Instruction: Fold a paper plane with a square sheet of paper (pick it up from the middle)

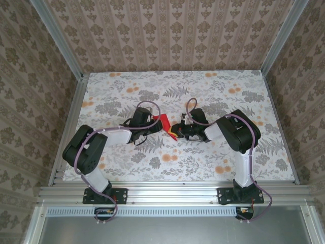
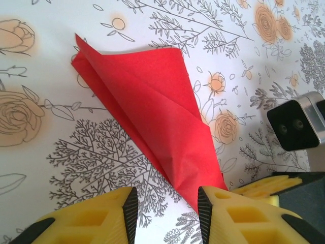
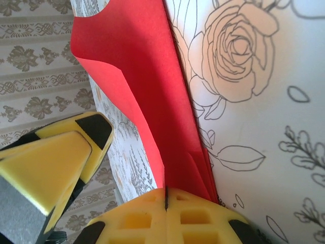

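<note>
Looking at a small booth here: damask wallpaper walls (image 1: pixel 167 35) on three sides, plus an aluminium frame (image 1: pixel 172 193) along the counter's near edge. Got a counter (image 1: pixel 213 168) done in white floral print, with orange blooms and grey leaves all over.

Found the folded red paper (image 2: pixel 152 101) about at the counter's middle, creased into a long wedge. Runs diagonally, with the broad end toward the counter's far left and the narrow tip aimed at its near right. Curls one flap up off the counter.

Pinched at that narrow tip by the right claw (image 3: pixel 166 198), pressed tight together on it. Flanked there by the left claw (image 2: pixel 167 201), spread apart and gripping nothing, also near the counter's middle.
</note>
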Motion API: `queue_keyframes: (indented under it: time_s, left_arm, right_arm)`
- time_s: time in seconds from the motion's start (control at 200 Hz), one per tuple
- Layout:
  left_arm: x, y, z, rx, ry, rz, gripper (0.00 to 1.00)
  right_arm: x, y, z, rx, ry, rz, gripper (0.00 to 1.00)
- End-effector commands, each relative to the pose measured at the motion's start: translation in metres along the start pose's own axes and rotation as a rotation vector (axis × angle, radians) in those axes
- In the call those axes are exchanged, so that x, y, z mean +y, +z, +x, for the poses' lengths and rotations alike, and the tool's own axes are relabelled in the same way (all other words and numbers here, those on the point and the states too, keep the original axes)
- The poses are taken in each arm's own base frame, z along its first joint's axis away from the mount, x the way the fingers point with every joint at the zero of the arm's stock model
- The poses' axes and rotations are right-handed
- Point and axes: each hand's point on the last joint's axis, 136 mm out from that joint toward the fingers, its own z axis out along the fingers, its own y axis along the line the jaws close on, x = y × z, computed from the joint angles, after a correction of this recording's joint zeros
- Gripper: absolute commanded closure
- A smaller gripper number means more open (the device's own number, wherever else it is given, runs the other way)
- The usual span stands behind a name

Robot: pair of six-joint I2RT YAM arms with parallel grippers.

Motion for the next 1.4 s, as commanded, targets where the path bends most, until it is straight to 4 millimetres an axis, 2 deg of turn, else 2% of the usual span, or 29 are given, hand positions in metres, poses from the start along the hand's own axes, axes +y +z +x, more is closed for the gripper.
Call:
queue_keyframes:
  time_s: [0.0, 0.27, 0.6, 0.785, 1.14, 1.395]
  left_arm:
    - [-0.004, 0.006, -0.019, -0.038, -0.012, -0.003, 0.61]
    - [0.0, 0.026, -0.016, 0.001, -0.003, -0.015, 0.65]
    - [-0.008, 0.017, -0.014, -0.028, 0.018, 0.06, 0.62]
    - [-0.008, 0.015, -0.009, -0.024, 0.026, 0.071, 0.65]
    - [0.002, 0.024, -0.004, 0.023, 0.029, -0.002, 0.71]
    - [-0.005, 0.03, -0.005, 0.036, 0.047, 0.001, 0.72]
  right_arm:
    - [-0.025, -0.001, 0.011, 0.031, 0.042, 0.044, 0.94]
    - [-0.023, -0.003, 0.012, 0.019, 0.037, 0.017, 0.94]
    - [-0.039, -0.003, 0.007, -0.012, 0.127, 0.037, 0.96]
    - [-0.047, -0.004, 0.006, -0.022, 0.154, 0.055, 0.96]
    - [-0.057, -0.004, 0.007, -0.02, 0.177, 0.073, 0.96]
    - [-0.06, -0.004, 0.009, -0.017, 0.184, 0.079, 0.97]
